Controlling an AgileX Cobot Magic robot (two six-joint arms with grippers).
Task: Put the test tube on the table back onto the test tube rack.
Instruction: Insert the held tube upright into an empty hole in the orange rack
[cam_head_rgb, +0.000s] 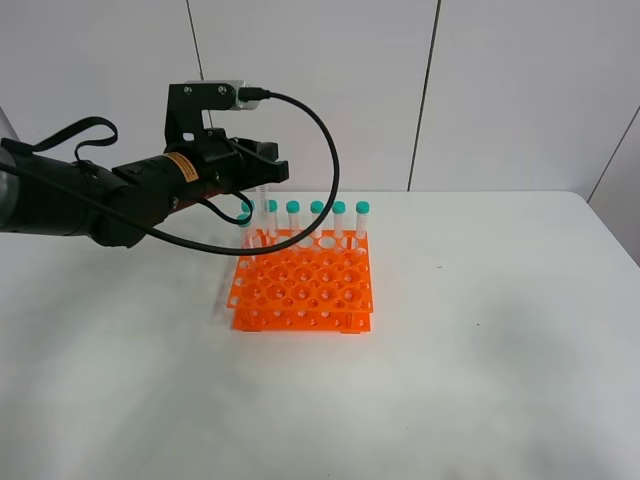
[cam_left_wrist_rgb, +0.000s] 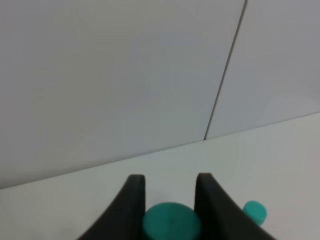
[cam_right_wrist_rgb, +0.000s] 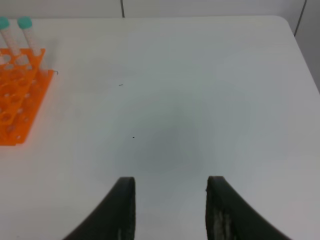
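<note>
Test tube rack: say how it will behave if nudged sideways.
The test tube rack looks like thin, hole-riddled plastic, so probably light and apt to slide on the smooth table. Its wide, low footprint suggests it will not tip easily.

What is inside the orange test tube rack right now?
Teal-capped tubes stand in the rack along its far row; most other holes look empty. The left gripper, holding the test tube, covers the far-left corner, so its seating is hidden.
</note>
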